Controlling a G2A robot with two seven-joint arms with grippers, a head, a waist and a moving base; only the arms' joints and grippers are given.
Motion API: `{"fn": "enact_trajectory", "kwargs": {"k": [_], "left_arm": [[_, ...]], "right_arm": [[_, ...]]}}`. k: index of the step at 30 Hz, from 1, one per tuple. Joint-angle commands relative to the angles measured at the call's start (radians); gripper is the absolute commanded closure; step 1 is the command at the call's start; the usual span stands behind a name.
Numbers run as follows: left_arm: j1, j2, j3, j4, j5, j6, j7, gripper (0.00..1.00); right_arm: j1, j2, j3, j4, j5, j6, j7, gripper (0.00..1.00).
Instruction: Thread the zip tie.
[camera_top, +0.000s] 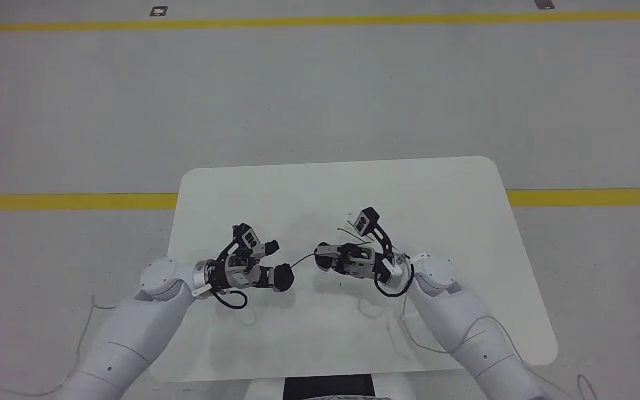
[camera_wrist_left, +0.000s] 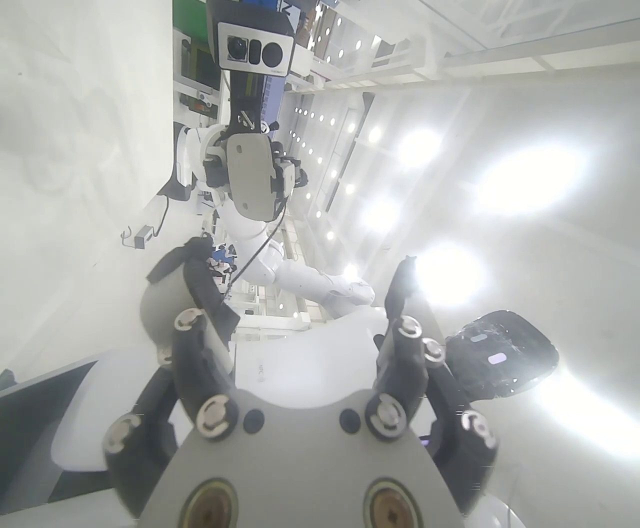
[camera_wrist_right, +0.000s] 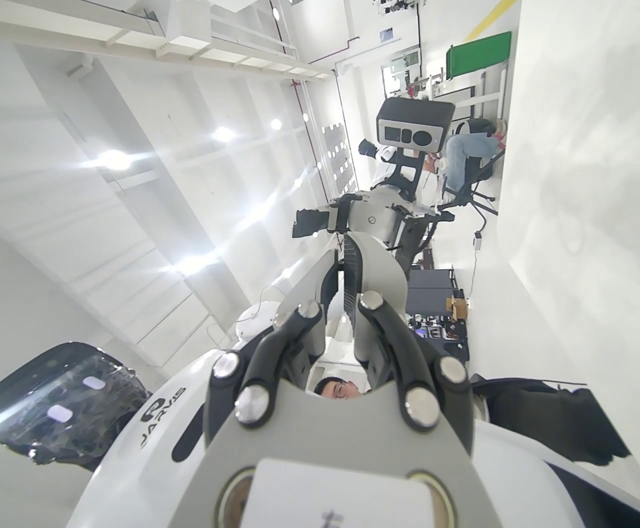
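I am working with one of the zip ties, a thin dark strand held in the air between the two arms, above the middle of the table. I read it as pinched in the right gripper, whose jaws are drawn almost together. The strap is too thin to pick out between them on the wrist camera, so that hold is my judgement. From there it runs toward 8 o'clock, its free end near the left gripper, whose jaws stand wide apart with nothing between them.

The step in hand, as I see it, is getting the left side onto that free end. I would bring the left gripper in slowly, centre the strand between the spread fingers, and only then close, near the tip so the strap doesn't flex away. I cannot tell which end is the head, so I'd check that before feeding.

Count: more than one zip tie, two grippers, one table.
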Motion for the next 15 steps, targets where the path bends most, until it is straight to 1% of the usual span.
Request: {"fn": "enact_trajectory", "kwargs": {"k": [1,6,8,10,11,12,15], "left_arm": [[-0.001,-0.002,0.006,-0.001,0.001,-0.004,0.007,0.15],[-0.002,-0.006,0.015,-0.006,-0.004,-0.026,0.023,0.16],[0.000,-0.007,0.014,-0.006,-0.009,-0.044,0.033,0.15],[0.000,-0.007,0.014,-0.006,-0.008,-0.051,0.040,0.16],[-0.002,-0.006,0.009,-0.005,0.002,-0.057,0.044,0.12],[-0.002,-0.006,0.008,-0.006,0.004,-0.058,0.044,0.00],[-0.002,-0.006,0.008,-0.006,0.004,-0.058,0.044,0.00]], "right_arm": [[-0.003,0.000,-0.002,-0.008,-0.003,-0.001,-0.010,1.00],[-0.017,-0.002,-0.005,-0.019,0.009,-0.012,-0.056,1.00],[-0.023,-0.002,-0.002,-0.022,0.012,-0.023,-0.084,1.00],[-0.028,-0.002,0.002,-0.027,0.014,-0.037,-0.098,1.00],[-0.029,-0.002,0.004,-0.029,0.013,-0.050,-0.100,1.00],[-0.030,-0.001,0.009,-0.034,0.015,-0.072,-0.100,1.00],[-0.030,-0.001,0.009,-0.034,0.015,-0.072,-0.100,1.00]]}}
